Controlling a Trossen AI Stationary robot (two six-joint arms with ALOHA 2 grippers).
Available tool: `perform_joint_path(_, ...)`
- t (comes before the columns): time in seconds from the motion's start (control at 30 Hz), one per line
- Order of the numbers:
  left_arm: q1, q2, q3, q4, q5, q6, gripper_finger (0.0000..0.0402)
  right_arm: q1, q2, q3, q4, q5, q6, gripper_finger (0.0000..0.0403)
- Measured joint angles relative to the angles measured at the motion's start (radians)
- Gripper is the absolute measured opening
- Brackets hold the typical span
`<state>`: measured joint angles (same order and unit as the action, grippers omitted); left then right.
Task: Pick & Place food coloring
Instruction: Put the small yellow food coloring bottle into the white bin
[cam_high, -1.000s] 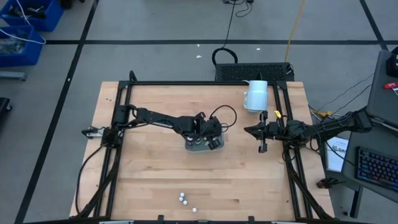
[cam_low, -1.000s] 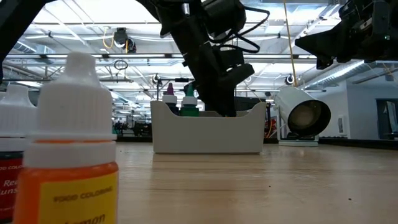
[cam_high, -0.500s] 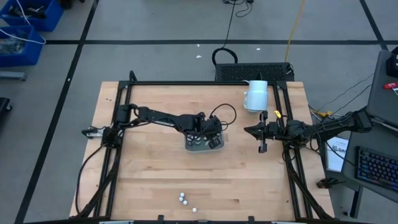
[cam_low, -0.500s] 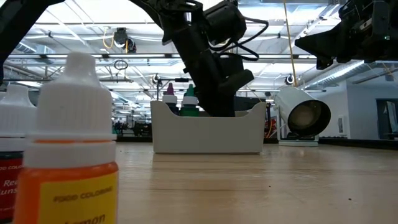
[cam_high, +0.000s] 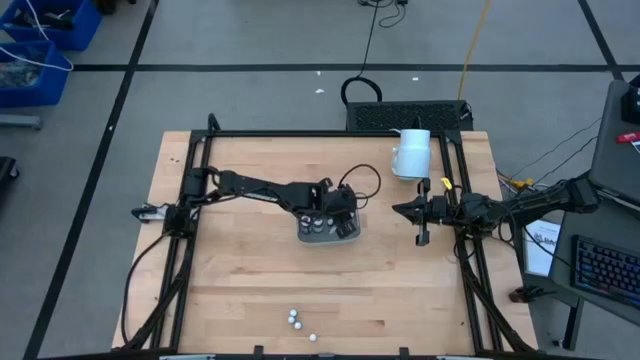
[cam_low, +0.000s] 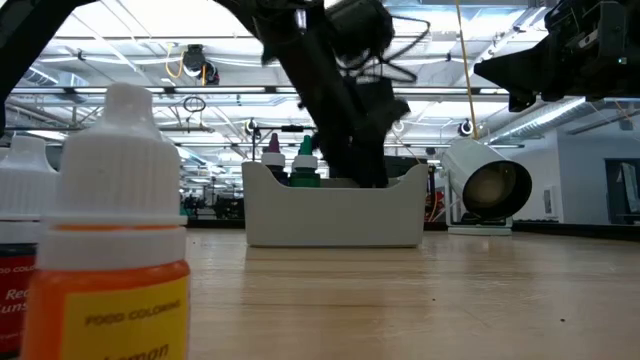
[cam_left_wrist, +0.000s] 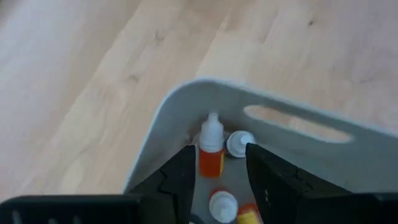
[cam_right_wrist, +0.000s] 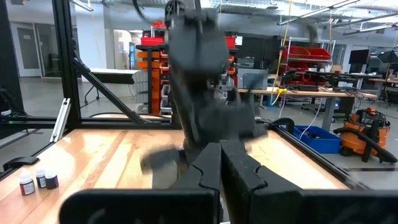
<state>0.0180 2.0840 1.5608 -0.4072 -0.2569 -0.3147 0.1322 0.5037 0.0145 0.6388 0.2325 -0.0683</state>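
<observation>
I am seeing the left gripper (cam_left_wrist: 216, 163) hanging over the pale grey plastic tray (cam_left_wrist: 163, 118), its jaws spread on both sides of a small orange-filled, white-capped food coloring bottle (cam_left_wrist: 211, 149) lying in the tray's corner, not pinching it. The right gripper (cam_high: 421, 212) is waiting near the table's right edge, jaws pressed together.

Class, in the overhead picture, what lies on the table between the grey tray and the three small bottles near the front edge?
Nothing: the high view shows only bare wooden table between the tray and the three bottles.
</observation>
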Motion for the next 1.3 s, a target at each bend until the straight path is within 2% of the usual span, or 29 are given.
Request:
perform_joint_path(0.17, -0.057, -0.130, 0.055, -0.124, 0.047, 0.045, 0.0147, 0.000, 0.001, 0.000, -0.008, 0.000, 0.000, 0.0000)
perform_joint_path(0.23, -0.107, -0.209, 0.057, -0.204, 0.013, 0.051, 0.0146, 0.000, 0.001, 0.000, -0.021, 0.000, 0.000, 0.0000)
perform_joint_path(0.33, -0.225, -0.342, 0.048, -0.304, -0.164, 0.021, 0.0122, 0.000, 0.002, 0.000, -0.032, -0.002, 0.003, 0.0000)
perform_joint_path(0.47, -0.442, -0.516, -0.010, -0.370, -0.475, -0.072, 0.0051, 0.000, 0.002, 0.000, -0.039, -0.002, 0.004, 0.0000)
perform_joint_path(0.57, -0.603, -0.619, -0.129, -0.366, -0.624, -0.193, 0.0009, 0.000, 0.002, 0.000, -0.041, -0.002, 0.033, 0.0000)
perform_joint_path(0.7, -0.783, -0.738, -0.406, -0.311, -0.793, -0.452, 0.0013, 0.000, 0.002, 0.000, -0.040, -0.002, 0.049, 0.0000)
perform_joint_path(0.77, -0.826, -0.775, -0.558, -0.232, -0.873, -0.561, 0.0006, 0.000, 0.002, 0.000, -0.047, -0.003, 0.049, 0.0000)
perform_joint_path(0.83, -0.819, -0.810, -0.690, -0.111, -0.892, -0.577, 0.0005, 0.000, 0.003, 0.000, -0.050, -0.017, 0.042, 0.0000)
perform_joint_path(0.93, -0.750, -0.840, -0.864, 0.091, -0.836, -0.491, 0.0006, 0.001, 0.003, 0.000, -0.045, -0.028, 0.029, 0.0000)
perform_joint_path(1.03, -0.642, -0.867, -1.019, 0.462, -0.695, -0.215, 0.0004, 0.000, 0.003, 0.000, -0.045, -0.027, 0.024, 0.0000)
perform_joint_path(1.13, -0.530, -0.877, -1.167, 0.967, -0.377, 0.177, 0.0004, 0.000, 0.008, 0.000, -0.048, -0.079, -0.010, 0.0000)
perform_joint_path(1.2, -0.465, -0.877, -1.241, 1.213, -0.173, 0.337, 0.0003, 0.000, 0.012, 0.000, -0.042, -0.154, -0.044, 0.0000)
perform_joint_path(1.23, -0.436, -0.879, -1.270, 1.293, -0.111, 0.381, 0.0003, 0.000, 0.014, 0.000, -0.036, -0.178, -0.053, 0.0000)
perform_joint_path(1.3, -0.394, -0.901, -1.328, 1.382, -0.052, 0.409, 0.0004, 0.000, 0.015, 0.000, -0.018, -0.204, -0.050, 0.0000)
